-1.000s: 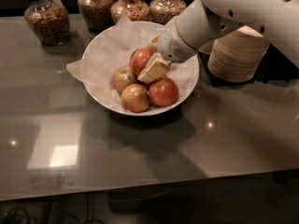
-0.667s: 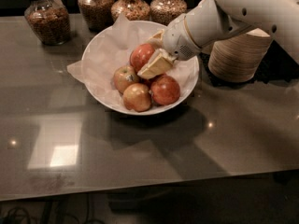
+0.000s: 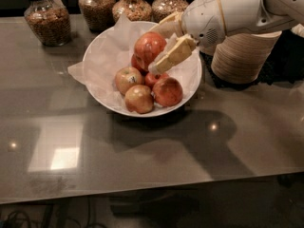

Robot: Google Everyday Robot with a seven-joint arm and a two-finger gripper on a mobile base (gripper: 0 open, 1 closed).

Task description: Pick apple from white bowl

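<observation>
My gripper [image 3: 154, 51] is shut on the apple [image 3: 144, 45], a large glossy deep-red one, and holds it raised above the middle of the white bowl [image 3: 189, 95]. One tan finger [image 3: 173, 56] crosses the apple's right side; the other reaches in behind its top. The bowl is wide, shallow and lined with crumpled white tissue paper [image 3: 107, 56]. Several smaller apples lie in it: a yellowish stickered one [image 3: 127, 79], another [image 3: 138, 99], a reddish one [image 3: 167, 91] and a small red one [image 3: 153, 78]. The white arm [image 3: 232, 11] comes in from the upper right.
A stack of tan-and-white paper bowls [image 3: 242, 56] stands right of the white bowl, under the arm. Several glass jars of grains [image 3: 47, 20] [image 3: 97, 6] line the back edge. The grey table's front edge [image 3: 142, 191] runs along the bottom.
The gripper has risen with the apple in it, lifting it off the pile in the bowl. The other apples have stayed in place.
</observation>
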